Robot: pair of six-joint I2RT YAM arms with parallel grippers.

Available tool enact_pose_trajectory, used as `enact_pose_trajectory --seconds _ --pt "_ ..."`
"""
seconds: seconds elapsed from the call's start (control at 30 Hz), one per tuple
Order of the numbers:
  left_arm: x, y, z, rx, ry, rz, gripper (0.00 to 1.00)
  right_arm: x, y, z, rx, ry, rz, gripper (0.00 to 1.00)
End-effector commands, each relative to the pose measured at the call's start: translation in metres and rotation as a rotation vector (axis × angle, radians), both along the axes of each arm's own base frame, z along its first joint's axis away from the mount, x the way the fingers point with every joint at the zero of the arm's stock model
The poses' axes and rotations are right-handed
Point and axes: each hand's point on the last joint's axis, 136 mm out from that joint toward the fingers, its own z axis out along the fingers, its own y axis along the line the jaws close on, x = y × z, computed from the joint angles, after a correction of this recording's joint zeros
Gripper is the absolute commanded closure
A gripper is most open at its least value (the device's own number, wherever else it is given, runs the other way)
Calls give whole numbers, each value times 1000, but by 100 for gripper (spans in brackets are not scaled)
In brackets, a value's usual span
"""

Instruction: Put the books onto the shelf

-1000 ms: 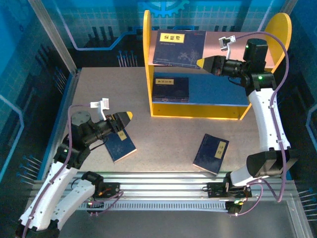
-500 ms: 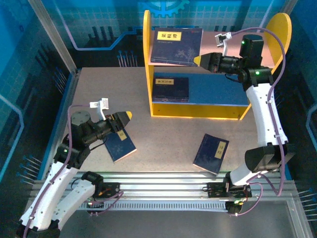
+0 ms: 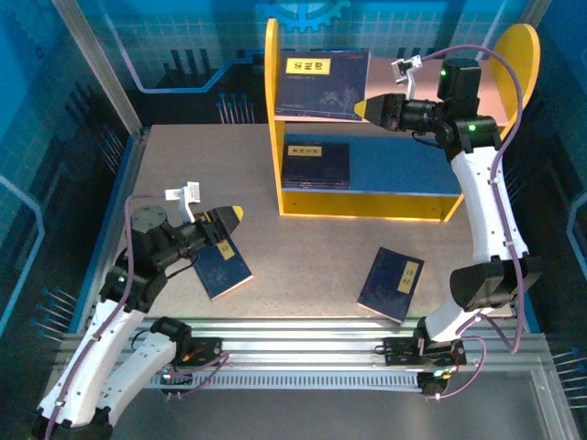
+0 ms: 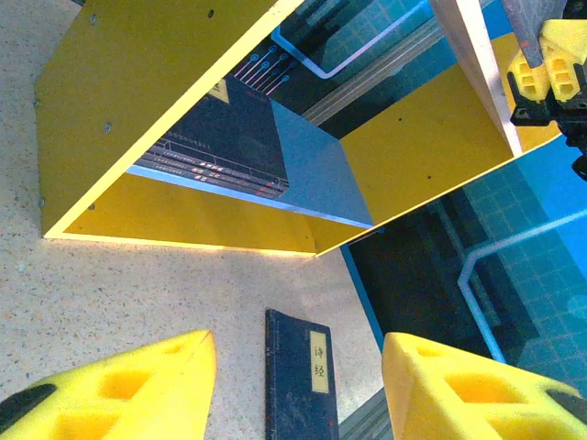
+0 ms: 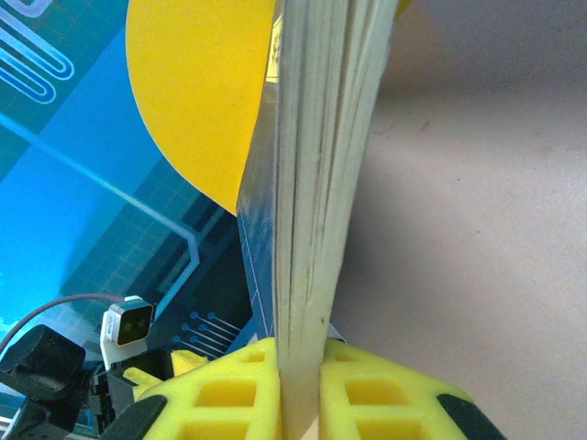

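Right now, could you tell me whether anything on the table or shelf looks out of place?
Two books lie loose on the table at odd angles: the left book and the right book. At the shelf's top board, the held book, pinched by the right tool, looks slightly crooked against the board's edges.

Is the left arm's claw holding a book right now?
No. The left gripper has its yellow fingers apart with nothing between them; a book lies flat on the table beyond.
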Motion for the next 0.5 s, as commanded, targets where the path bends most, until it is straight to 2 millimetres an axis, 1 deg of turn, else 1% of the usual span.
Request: enact_pose_trajectory --seconds 0.0,0.47 --pt "-2 -1 2 -4 -19 -18 48 -3 7 8 -8 -32 23 83" --pt "-1 1 3 -9 -19 -18 48 6 6 9 -38 -31 -11 65"
